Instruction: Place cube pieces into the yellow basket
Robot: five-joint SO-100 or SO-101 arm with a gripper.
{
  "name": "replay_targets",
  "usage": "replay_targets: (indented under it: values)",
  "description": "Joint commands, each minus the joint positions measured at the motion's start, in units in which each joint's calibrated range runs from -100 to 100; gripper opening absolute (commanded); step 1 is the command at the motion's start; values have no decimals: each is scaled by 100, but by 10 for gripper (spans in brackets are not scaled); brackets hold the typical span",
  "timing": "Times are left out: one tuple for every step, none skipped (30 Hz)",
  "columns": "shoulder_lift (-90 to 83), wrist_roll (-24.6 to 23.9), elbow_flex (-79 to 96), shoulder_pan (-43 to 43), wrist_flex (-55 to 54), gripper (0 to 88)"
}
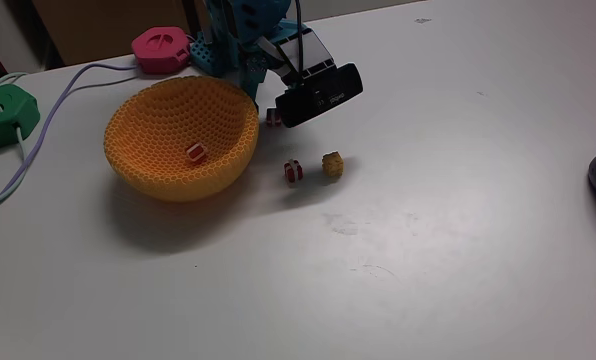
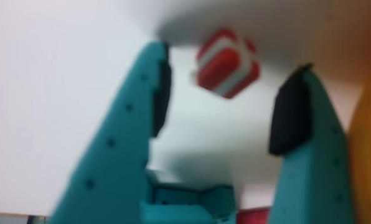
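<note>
Yellow basket (image 1: 181, 140) sat left of centre on the white table (image 1: 428, 200), tilted a little toward the camera. One red-and-white cube (image 1: 195, 152) lay inside it. A second striped cube (image 1: 293, 171) rested on the table just right of the basket, with the bumpy yellow cube (image 1: 332, 164) just beside it. A third striped cube (image 1: 273, 118) showed beneath the teal arm (image 1: 240, 40), partly hidden by the black wrist camera (image 1: 320, 95). Green gadget (image 1: 2, 113) and pink gadget (image 1: 161, 48) stood behind, cables trailing from them.
</note>
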Motion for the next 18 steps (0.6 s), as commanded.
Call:
replay_targets:
  values:
    - [-272,5,78,95,-45,298]
    - [-301,-5,117,113,-45,295]
    - [-310,-24,146,123,-45,291]
    - [-320,-39,155,132,-36,285]
    - [-320,-49,165,141,-28,276]
    - [-310,-73,175,160,-36,260]
    - [-282,-147,184,169,-36,223]
    - [-263,-274,223,169,-54,153]
    - [-263,-347,271,225,-123,82]
    - [-263,-322,309,309,-245,28]
    - [-263,-254,338,374,-401,1]
    - [-263,-186,338,411,-566,0]
    - [-263,-147,319,421,-679,0]
    - [-244,-117,281,430,-757,0]
    - [-225,-88,232,430,-792,0]
    - [-206,-73,146,430,-810,0]
    - [-178,-49,21,430,-801,0]
    - [-149,-10,-182,421,-766,0]
